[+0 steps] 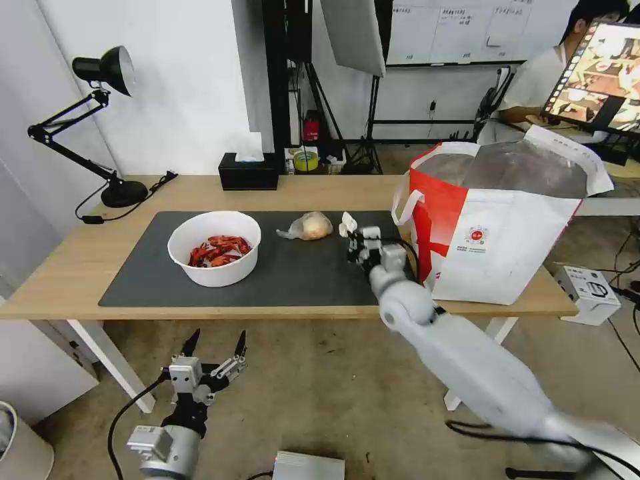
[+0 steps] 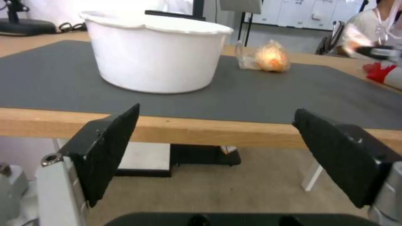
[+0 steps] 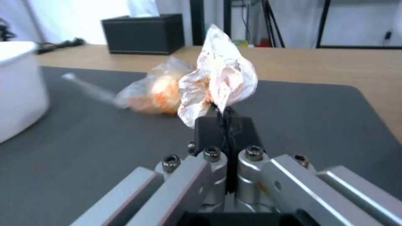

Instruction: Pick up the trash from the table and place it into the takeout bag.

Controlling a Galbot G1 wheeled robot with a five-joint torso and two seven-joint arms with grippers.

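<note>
My right gripper is shut on a crumpled white tissue, holding it just above the dark grey mat, left of the takeout bag. A clear bag with a beige lump lies on the mat just left of the tissue. The white bowl of red crayfish stands at the mat's left. My left gripper hangs open just off the table's front edge, in front of the bowl.
A black tissue box and a black desk lamp stand along the table's far side. The white and red takeout bag stands open-topped at the table's right end. A small white box lies on the floor at right.
</note>
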